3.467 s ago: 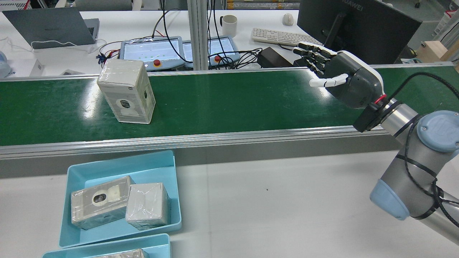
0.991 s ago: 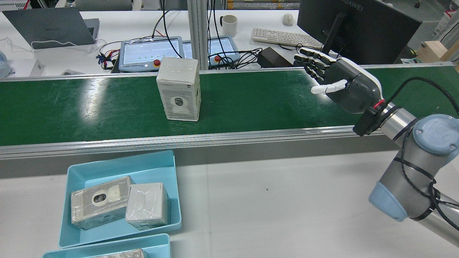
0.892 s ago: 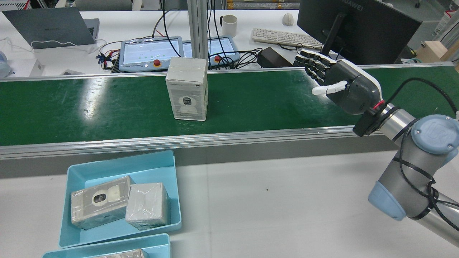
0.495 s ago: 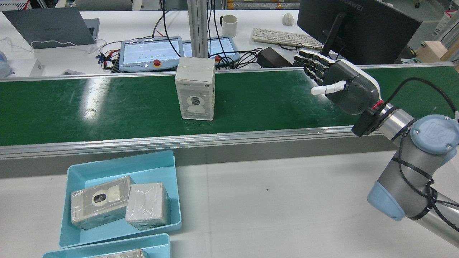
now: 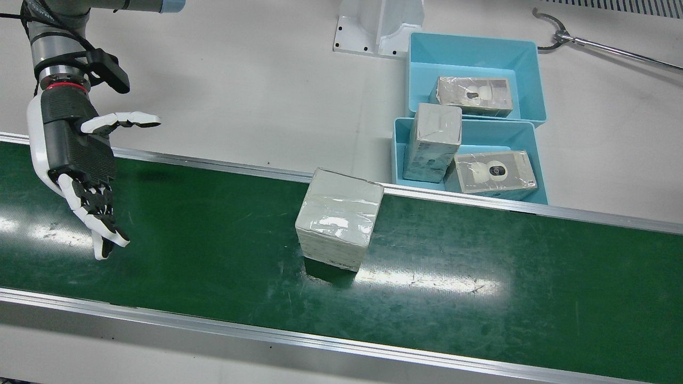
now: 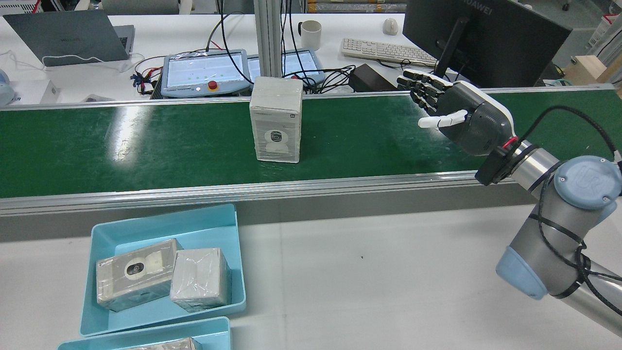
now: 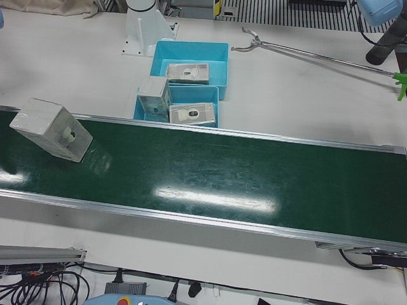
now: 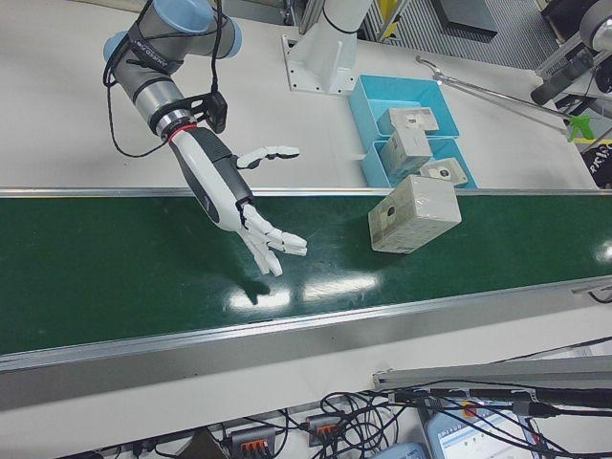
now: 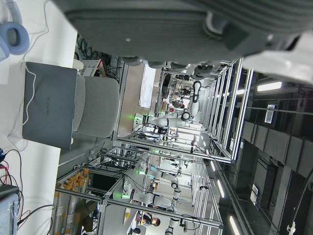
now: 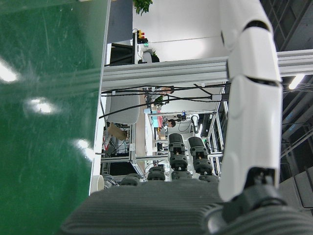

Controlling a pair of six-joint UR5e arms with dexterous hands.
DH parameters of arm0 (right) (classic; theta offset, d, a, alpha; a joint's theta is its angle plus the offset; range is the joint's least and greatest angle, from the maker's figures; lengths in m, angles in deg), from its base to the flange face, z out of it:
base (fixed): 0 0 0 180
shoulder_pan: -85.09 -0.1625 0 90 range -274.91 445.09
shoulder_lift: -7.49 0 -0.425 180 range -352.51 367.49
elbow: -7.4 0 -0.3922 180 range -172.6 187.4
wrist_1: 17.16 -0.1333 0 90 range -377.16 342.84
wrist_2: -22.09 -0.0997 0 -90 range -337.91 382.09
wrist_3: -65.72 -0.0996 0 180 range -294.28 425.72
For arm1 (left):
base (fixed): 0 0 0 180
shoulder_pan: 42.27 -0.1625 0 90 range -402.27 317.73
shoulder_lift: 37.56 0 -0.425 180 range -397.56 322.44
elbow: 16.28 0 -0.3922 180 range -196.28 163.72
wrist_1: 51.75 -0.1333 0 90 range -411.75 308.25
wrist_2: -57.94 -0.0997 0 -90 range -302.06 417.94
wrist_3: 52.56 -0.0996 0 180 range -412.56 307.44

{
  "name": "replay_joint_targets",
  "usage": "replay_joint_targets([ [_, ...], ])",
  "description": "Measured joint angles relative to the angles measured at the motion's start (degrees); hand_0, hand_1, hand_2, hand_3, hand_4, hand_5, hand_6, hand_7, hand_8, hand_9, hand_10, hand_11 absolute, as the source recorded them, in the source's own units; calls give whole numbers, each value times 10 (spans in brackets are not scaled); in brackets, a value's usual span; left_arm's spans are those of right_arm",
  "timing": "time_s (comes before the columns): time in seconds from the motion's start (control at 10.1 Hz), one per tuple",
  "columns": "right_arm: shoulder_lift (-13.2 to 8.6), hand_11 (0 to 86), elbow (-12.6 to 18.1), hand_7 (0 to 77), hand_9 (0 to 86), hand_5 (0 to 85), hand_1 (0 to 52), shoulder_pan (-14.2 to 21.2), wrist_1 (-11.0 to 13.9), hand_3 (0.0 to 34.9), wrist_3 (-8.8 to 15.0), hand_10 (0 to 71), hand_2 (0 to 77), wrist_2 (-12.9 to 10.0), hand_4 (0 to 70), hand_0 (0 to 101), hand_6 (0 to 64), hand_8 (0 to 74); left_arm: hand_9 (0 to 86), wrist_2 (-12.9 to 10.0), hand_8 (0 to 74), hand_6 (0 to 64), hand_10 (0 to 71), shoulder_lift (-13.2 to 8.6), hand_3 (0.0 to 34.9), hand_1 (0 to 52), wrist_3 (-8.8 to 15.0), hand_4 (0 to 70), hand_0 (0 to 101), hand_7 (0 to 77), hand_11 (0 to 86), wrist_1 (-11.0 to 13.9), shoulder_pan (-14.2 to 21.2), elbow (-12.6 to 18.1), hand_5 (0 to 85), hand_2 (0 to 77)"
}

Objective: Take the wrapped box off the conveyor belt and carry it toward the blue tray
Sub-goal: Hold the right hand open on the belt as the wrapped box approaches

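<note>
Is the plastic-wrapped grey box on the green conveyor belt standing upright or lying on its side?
Upright. The plastic-wrapped grey box stands on its small end on the green conveyor belt, taller than wide, its printed camera picture right way up.

White table [image 6: 388, 272] carries two blue trays [image 5: 528, 64] beside conveyor belt [image 5: 480, 288].

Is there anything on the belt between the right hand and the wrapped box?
Nothing visible. Bare green conveyor belt lies between the open right hand and the wrapped box, which stands upright on it, untouched.
</note>
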Motion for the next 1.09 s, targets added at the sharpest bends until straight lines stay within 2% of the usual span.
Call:
replay_joint_targets([
  [0.2, -22, 16, 1, 153, 44, 158, 158, 0, 6, 15, 3, 0, 175, -3, 93, 476, 33, 11, 0, 0, 5, 0, 5, 0, 0, 0, 0, 0, 0, 5, 0, 0, 0, 0, 5, 11],
  [0.3, -31, 16, 1, 207, 49, 196, 207, 0, 13, 13, 5, 0, 229, -2, 131, 492, 65, 11, 0, 0, 5, 0, 5, 0, 0, 0, 0, 0, 0, 5, 5, 0, 0, 0, 5, 11],
  [0.5, -39, 16, 4, 213, 65, 196, 207, -1, 52, 14, 11, 0, 240, 0, 147, 503, 65, 11, 0, 0, 5, 0, 5, 0, 0, 0, 0, 0, 0, 5, 0, 0, 0, 0, 5, 5],
  [0.59, -38, 16, 3, 229, 60, 218, 262, -2, 68, 32, 13, 0, 295, 1, 147, 540, 71, 11, 0, 0, 5, 0, 5, 0, 0, 0, 0, 0, 0, 5, 0, 0, 0, 0, 5, 5],
  [0.69, -37, 16, 2, 191, 49, 191, 240, -3, 75, 33, 13, 0, 295, 1, 104, 535, 49, 0, 0, 0, 5, 0, 5, 0, 0, 0, 0, 0, 0, 5, 0, 0, 0, 0, 5, 5],
  [0.79, -36, 16, 1, 191, 49, 191, 229, -2, 78, 31, 12, 0, 273, 1, 104, 526, 49, 0, 0, 0, 5, 0, 5, 0, 0, 0, 0, 0, 0, 5, 0, 0, 0, 0, 5, 5],
  [0.89, -37, 16, 1, 175, 44, 191, 158, -2, 77, 31, 12, 0, 207, 0, 93, 492, 22, 0, 0, 0, 5, 0, 5, 0, 0, 0, 0, 0, 0, 5, 0, 0, 0, 0, 5, 11],
  [0.99, -38, 16, 1, 175, 44, 191, 147, -2, 76, 31, 11, 0, 136, -1, 93, 482, 38, 0, 0, 0, 5, 0, 5, 0, 0, 0, 0, 0, 0, 5, 0, 0, 0, 0, 5, 5],
  [1.09, -39, 16, 1, 175, 44, 196, 158, -1, 74, 13, 9, 0, 175, -2, 98, 481, 38, 0, 0, 0, 5, 0, 5, 0, 0, 0, 0, 0, 0, 5, 0, 0, 0, 0, 5, 5],
])
